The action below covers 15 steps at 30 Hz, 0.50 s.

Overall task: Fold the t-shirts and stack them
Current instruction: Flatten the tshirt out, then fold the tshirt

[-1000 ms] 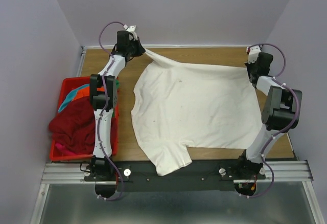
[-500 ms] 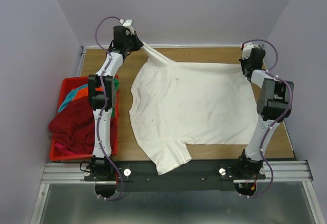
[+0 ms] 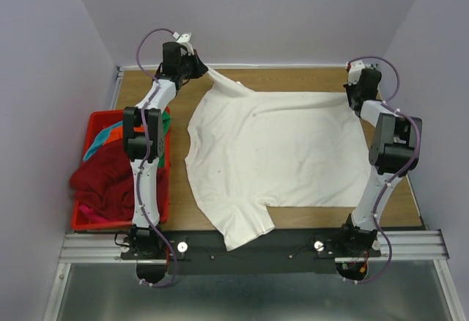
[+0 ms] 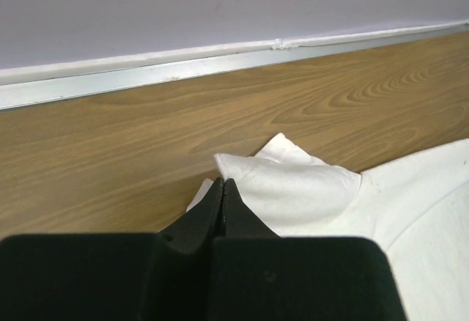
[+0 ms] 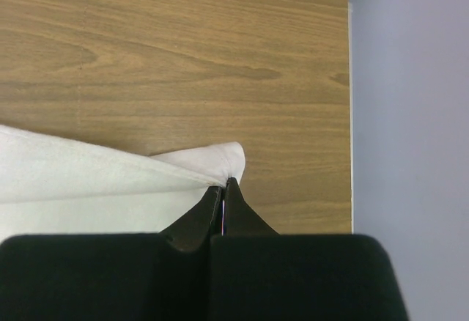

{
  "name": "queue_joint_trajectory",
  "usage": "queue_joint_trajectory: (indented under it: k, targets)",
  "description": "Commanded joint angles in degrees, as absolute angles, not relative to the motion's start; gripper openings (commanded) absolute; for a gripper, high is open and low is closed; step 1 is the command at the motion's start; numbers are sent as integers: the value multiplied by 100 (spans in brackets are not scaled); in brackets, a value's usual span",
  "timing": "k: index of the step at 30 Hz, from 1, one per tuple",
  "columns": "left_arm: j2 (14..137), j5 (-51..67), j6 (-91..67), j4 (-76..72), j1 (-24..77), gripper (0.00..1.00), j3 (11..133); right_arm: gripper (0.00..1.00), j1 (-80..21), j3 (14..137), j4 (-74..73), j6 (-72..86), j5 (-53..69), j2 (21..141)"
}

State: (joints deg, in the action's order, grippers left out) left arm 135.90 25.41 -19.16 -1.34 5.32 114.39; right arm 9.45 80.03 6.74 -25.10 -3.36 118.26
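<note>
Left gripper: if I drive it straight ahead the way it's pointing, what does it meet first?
Past the white t-shirt sleeve it pinches, the left gripper faces bare table, then the metal rail under the back wall. Its tilt is hard to judge, so table or rail comes first.

text: none readable in any view
white t-shirt (image 3: pixel 286 152): plain, no print or tag legible
red basket (image 3: pixel 102 118): no label legible
tabletop (image 3: pixel 293 78): bare woodgrain, unmarked

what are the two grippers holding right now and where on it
Both hold the white t-shirt: the left gripper pinches the tip of its far sleeve, the right gripper its far hem corner.
</note>
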Motion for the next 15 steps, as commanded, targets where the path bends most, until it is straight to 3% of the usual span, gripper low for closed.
queue_joint_trajectory:
  k: [1,15]
  targets:
    - [12964,2663,-1872,-466,554,0,11224,0,967,7814,677,-2505,-255,11435]
    - [12542,2567,-1547,-404,677,0,10661,0,967,7418,712,-2601,-53,11004]
